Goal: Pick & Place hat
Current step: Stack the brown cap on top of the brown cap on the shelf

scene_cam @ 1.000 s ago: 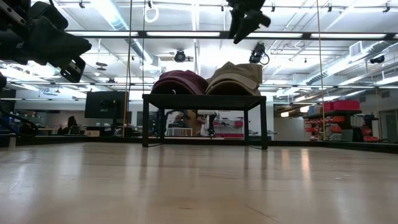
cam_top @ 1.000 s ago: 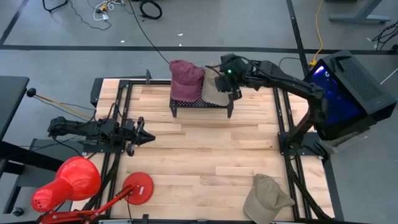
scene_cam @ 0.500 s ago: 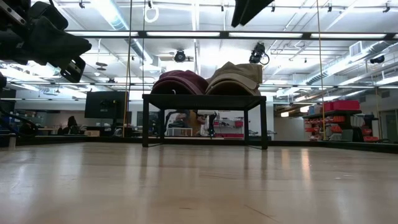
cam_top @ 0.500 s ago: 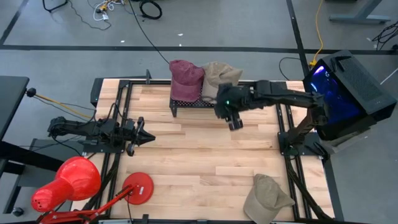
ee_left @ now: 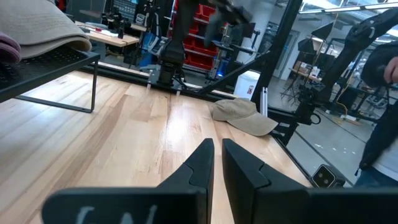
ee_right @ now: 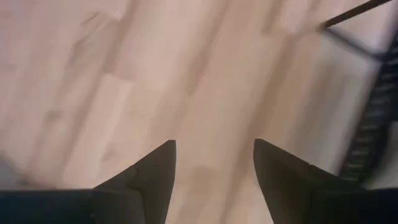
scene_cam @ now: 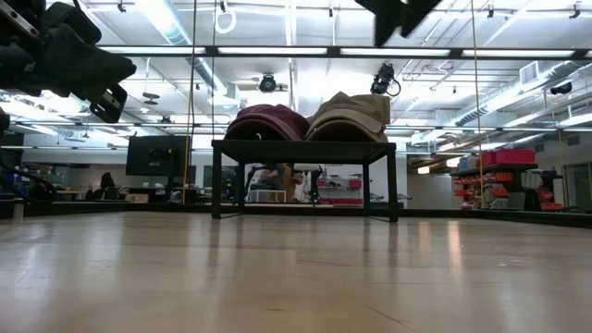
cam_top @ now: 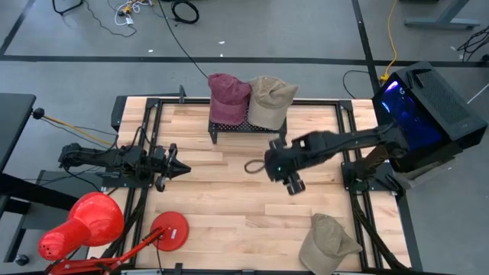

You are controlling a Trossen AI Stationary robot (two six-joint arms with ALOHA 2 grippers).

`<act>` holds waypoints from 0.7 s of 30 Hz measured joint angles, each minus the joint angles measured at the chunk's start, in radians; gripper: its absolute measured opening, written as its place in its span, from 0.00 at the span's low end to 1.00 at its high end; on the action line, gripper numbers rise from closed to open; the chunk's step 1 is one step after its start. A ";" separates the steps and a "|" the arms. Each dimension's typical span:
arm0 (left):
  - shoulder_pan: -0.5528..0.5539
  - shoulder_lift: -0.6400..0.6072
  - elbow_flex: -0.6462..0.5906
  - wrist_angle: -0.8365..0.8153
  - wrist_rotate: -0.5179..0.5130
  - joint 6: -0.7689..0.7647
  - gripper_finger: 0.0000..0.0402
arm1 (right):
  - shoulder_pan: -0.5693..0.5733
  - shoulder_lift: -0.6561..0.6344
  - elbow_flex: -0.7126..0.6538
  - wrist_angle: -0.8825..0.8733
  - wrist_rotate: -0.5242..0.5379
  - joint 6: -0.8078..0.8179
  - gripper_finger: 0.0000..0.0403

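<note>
A maroon hat (cam_top: 228, 95) and a tan hat (cam_top: 269, 99) lie side by side on a black mesh rack (cam_top: 248, 128) at the table's far middle; the low view shows them atop the rack (scene_cam: 305, 145). Another tan hat (cam_top: 327, 243) lies at the near right corner and also shows in the left wrist view (ee_left: 242, 115). My right gripper (cam_top: 293, 183) hangs open above bare wood near the table's middle, pointing steeply down, with nothing between its fingers (ee_right: 214, 146). My left gripper (cam_top: 177, 164) waits level at the left edge, shut and holding nothing.
A red lamp (cam_top: 84, 221) and its round red base (cam_top: 170, 229) sit at the near left corner. Black frame rails (cam_top: 348, 145) run along the table's sides. A dark box with blue light (cam_top: 420, 114) stands off the right edge.
My right gripper has swung away from above the tan hat on the rack toward the table's near edge, sinking a little and tipping further downward. Its fingers have stayed open and empty. Both hats remain on the rack.
</note>
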 joint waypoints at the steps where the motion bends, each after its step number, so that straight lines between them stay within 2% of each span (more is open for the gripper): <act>1: 0.000 0.000 0.000 0.000 0.000 0.000 0.10 | 0.014 0.000 -0.022 0.001 -0.018 0.021 0.54; 6: 0.000 0.000 0.000 0.000 0.000 0.000 0.10 | 0.090 -0.025 -0.142 0.022 -0.092 0.088 0.54; 15: 0.000 0.000 0.000 0.000 0.000 0.000 0.10 | 0.190 -0.138 -0.343 0.062 -0.105 0.208 0.54; 21: 0.000 0.000 0.000 0.000 0.000 0.000 0.10 | 0.269 -0.214 -0.445 0.063 -0.183 0.287 0.54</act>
